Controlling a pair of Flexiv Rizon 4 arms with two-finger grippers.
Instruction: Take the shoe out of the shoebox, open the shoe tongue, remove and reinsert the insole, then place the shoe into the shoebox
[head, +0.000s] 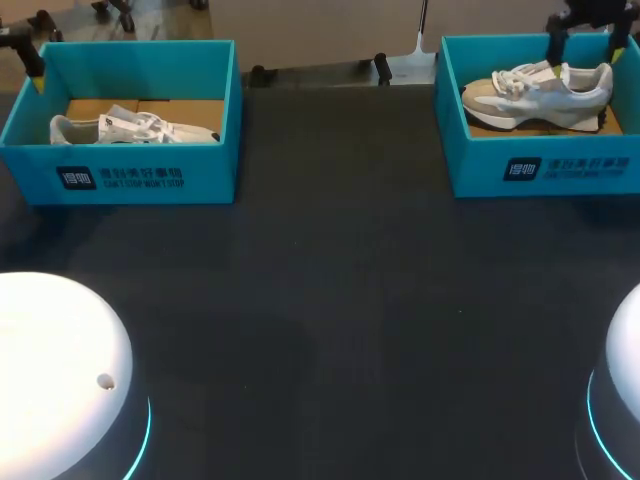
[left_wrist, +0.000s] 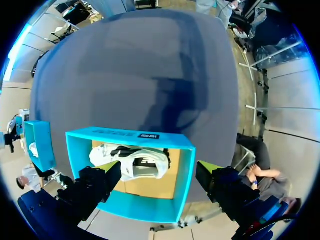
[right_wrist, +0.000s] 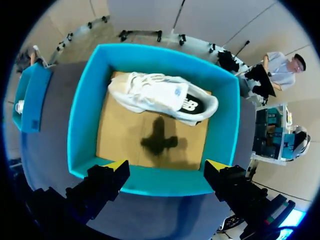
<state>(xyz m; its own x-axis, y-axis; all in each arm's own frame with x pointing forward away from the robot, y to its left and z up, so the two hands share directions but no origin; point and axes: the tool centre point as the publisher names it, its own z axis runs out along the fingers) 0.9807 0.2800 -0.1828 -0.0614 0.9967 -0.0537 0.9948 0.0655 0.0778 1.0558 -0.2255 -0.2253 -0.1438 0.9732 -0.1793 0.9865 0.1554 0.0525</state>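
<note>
Two teal shoeboxes stand at the far side of the dark table, the left box (head: 120, 175) and the right box (head: 545, 165), each with a white sneaker lying inside: the left shoe (head: 130, 128) and the right shoe (head: 538, 92). My left gripper (left_wrist: 159, 169) hovers open above the left box (left_wrist: 131, 137), over its shoe (left_wrist: 132, 161). Above the right box (right_wrist: 82, 107) my right gripper (right_wrist: 166, 165) also hangs open, its shadow falling on the cardboard floor beside the shoe (right_wrist: 162, 97). Neither gripper touches anything. In the head view dark parts and yellow fingertips of the right gripper (head: 585, 22) show.
The two boxes stand far apart, with a wide stretch of dark table (head: 330, 300) between and in front of them. My arms' white bases (head: 55, 380) sit at the near corners. Each wrist view also catches the other box (right_wrist: 30, 100) off to the side.
</note>
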